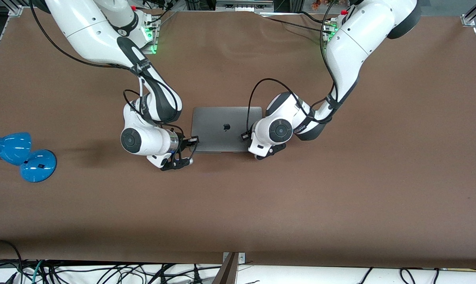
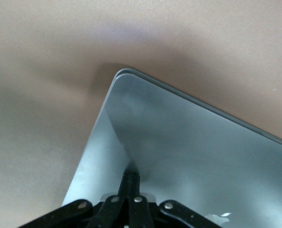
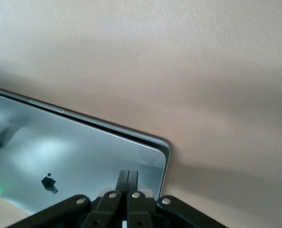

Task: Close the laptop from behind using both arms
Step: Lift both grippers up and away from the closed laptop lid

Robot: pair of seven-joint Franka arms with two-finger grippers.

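The space-grey laptop (image 1: 218, 136) lies mid-table with its lid folded down almost flat on its base, the dark apple logo facing up. Only a thin seam shows between lid and base in the left wrist view (image 2: 188, 142) and the right wrist view (image 3: 83, 147). My left gripper (image 1: 244, 136) is shut, with its fingertips resting on the lid near the corner toward the left arm's end (image 2: 131, 176). My right gripper (image 1: 192, 140) is shut, with its fingertips on the lid near the other corner (image 3: 129, 175). Keyboard and screen are hidden.
A blue desk lamp (image 1: 21, 156) lies on the brown table (image 1: 301, 205) at the right arm's end, well away from the laptop. Cables hang along the table edge nearest the front camera.
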